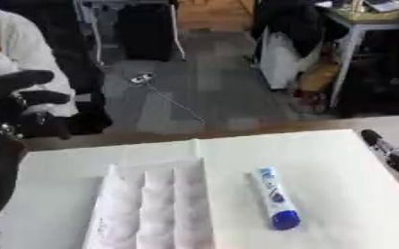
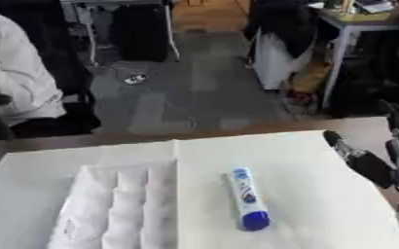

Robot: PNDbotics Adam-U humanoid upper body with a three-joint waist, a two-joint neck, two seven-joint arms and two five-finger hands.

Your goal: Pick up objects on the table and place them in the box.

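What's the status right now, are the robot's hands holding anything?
Both hands empty: left hand open, right hand open. Tube lies untouched beside the box. Nothing in the way.

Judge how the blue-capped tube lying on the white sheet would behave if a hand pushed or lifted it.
The tube has a flattened end and lies flat on the white sheet, so a sideways push would probably slide or turn it. It looks small and slim, so likely light. Its glossy body may slip between fingers.
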